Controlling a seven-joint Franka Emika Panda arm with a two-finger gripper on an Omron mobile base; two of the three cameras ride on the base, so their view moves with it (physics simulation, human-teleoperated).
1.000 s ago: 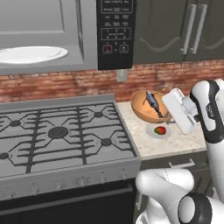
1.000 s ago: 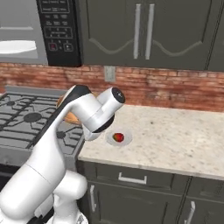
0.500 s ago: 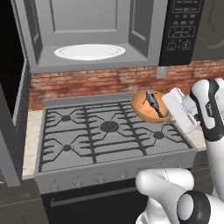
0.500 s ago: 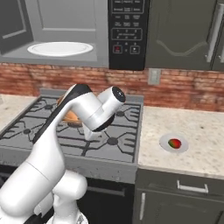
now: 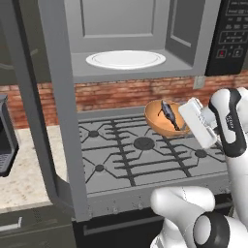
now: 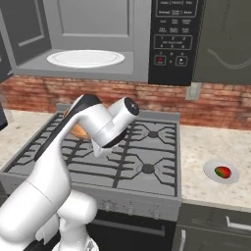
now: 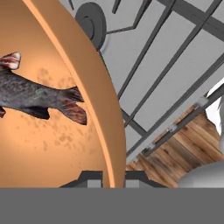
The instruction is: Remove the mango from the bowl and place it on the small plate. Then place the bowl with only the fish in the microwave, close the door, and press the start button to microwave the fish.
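The orange-brown bowl (image 5: 160, 121) hangs tilted over the back right of the stove, with the dark fish (image 5: 169, 114) lying inside it. My gripper (image 5: 184, 127) is shut on the bowl's right rim. In the hand view the rim (image 7: 94, 96) runs down between my finger tips (image 7: 92, 178), and the fish (image 7: 35, 96) lies to its left. The microwave (image 5: 126, 72) stands open above, with its white turntable plate (image 5: 126, 59) inside. Its door (image 5: 53, 121) is swung out to the left. The mango (image 6: 223, 171) rests on the small plate (image 6: 212, 170) on the right counter.
The gas stove (image 5: 126, 160) with its dark grates lies below the bowl. The black control panel (image 6: 174, 39) sits right of the cavity. A brick wall (image 6: 215, 105) runs behind. A dark appliance (image 5: 5, 140) stands on the left counter.
The whole picture has shifted as the base drove left, bringing the open microwave in front. The bowl with the fish stays in my shut gripper in the same pose.
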